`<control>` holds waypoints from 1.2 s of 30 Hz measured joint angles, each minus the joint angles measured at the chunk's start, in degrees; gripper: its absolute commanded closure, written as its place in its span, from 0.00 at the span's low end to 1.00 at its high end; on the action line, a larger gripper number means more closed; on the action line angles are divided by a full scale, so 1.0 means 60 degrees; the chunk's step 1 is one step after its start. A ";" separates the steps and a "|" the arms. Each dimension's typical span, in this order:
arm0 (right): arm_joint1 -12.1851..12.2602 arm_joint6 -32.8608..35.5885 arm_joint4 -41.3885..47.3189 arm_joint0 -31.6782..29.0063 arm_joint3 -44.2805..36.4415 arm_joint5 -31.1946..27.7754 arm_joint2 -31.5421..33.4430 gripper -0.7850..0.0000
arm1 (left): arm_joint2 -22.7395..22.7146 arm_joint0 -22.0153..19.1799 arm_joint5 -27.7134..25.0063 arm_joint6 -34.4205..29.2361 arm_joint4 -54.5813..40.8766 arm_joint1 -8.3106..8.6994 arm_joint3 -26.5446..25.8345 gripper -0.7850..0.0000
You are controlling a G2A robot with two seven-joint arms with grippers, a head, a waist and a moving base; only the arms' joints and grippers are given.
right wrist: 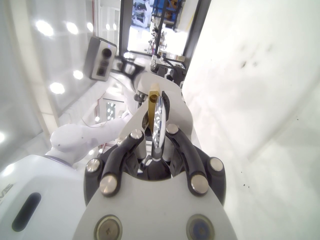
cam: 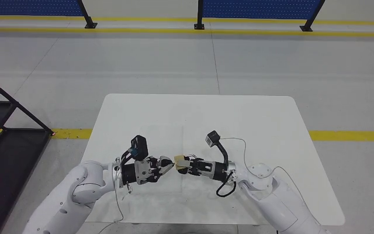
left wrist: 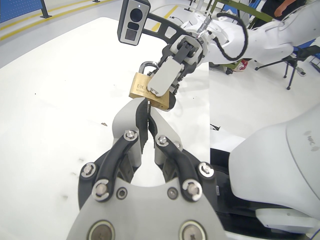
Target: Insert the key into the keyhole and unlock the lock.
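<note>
A brass padlock [cam: 180, 159] with a silver shackle [left wrist: 147, 65] hangs above the front middle of the white table [cam: 245, 123]. My right gripper [cam: 187, 164] is shut on the padlock's body [left wrist: 139, 86], with one white finger [left wrist: 163, 78] across its face. In the right wrist view the brass body [right wrist: 152, 97] and shackle [right wrist: 159, 118] sit between that gripper's [right wrist: 155, 106] fingers. My left gripper [left wrist: 148, 109] is shut on a thin metal key [left wrist: 149, 104]. The key's tip meets the padlock's underside; how deep it sits is hidden.
Both arms meet near the table's front edge, and the far half of the tabletop [cam: 198, 111] is bare. A black frame [cam: 17, 117] stands on the floor to the left of the table. Blue barriers [cam: 257, 7] line the back.
</note>
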 measured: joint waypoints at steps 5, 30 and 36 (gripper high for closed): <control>0.0000 0.0000 0.0000 0.0000 0.0000 0.0000 0.0000 1.00 | -0.0046 0.0211 0.0046 0.0385 0.0600 -0.0021 -0.0156 1.00; 0.0000 0.0000 0.0000 0.0000 0.0000 0.0000 0.0000 1.00 | -0.0430 0.0919 0.0373 0.1756 0.2656 -0.0087 -0.0704 1.00; 0.0000 0.0000 0.0000 0.0000 0.0000 0.0000 0.0000 1.00 | -0.0534 0.1077 0.0449 0.2036 0.3087 -0.0099 -0.0867 1.00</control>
